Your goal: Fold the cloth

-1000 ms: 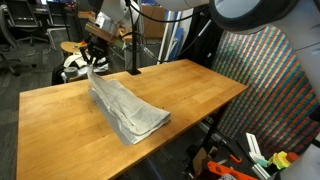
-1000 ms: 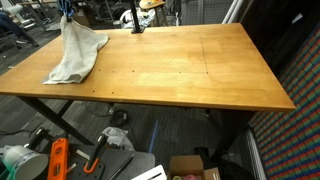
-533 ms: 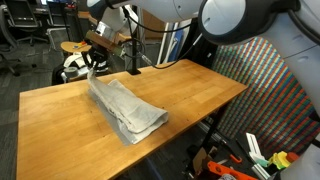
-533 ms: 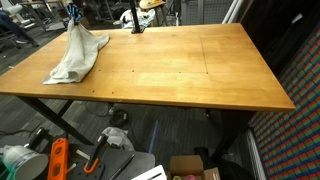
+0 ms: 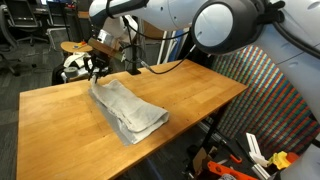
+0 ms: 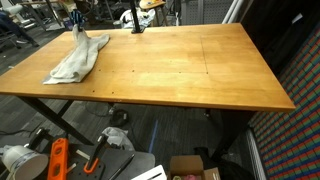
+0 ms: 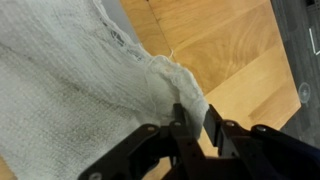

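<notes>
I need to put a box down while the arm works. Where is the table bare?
Everything between the cloth and the opposite end of the table is bare wood. It is crowded only at the corner where the gripper is letting go of the cloth, beside the black stand.

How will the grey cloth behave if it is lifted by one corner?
Probably floppy: the cloth sags in folds below the corner the jaws are letting go of. Likely light: its weave looks thin. It may drag on the table.
</notes>
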Controlling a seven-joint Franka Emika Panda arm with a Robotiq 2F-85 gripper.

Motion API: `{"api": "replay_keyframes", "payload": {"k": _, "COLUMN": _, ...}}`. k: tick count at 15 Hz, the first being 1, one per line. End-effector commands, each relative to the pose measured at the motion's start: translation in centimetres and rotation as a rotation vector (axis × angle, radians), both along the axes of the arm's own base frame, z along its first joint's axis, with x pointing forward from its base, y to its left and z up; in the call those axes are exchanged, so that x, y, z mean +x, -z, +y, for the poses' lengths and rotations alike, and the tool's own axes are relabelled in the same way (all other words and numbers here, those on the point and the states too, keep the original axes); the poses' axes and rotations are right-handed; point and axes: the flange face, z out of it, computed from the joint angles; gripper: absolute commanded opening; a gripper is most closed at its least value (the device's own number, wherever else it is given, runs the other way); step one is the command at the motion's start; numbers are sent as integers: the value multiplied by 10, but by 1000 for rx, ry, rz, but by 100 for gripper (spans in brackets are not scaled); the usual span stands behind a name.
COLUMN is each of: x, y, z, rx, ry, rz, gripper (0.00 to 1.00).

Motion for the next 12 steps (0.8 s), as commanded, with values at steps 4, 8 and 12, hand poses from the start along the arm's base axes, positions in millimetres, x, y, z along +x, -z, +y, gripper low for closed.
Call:
{"api": "replay_keyframes", "payload": {"k": 4, "x": -28, "y": -37, "z": -8, "rx": 35, "ry": -175, "rz": 103, "gripper": 82}}
{"api": "replay_keyframes", "payload": {"k": 8, "x": -36, "y": -58, "z": -29, "rx": -2, "ry": -260, "rz": 106, "gripper": 100}}
{"api": "replay_keyframes", "payload": {"k": 12, "x": -32, "y": -49, "z": -45, "rx": -60, "ry": -296, "rz": 89, "gripper": 100}}
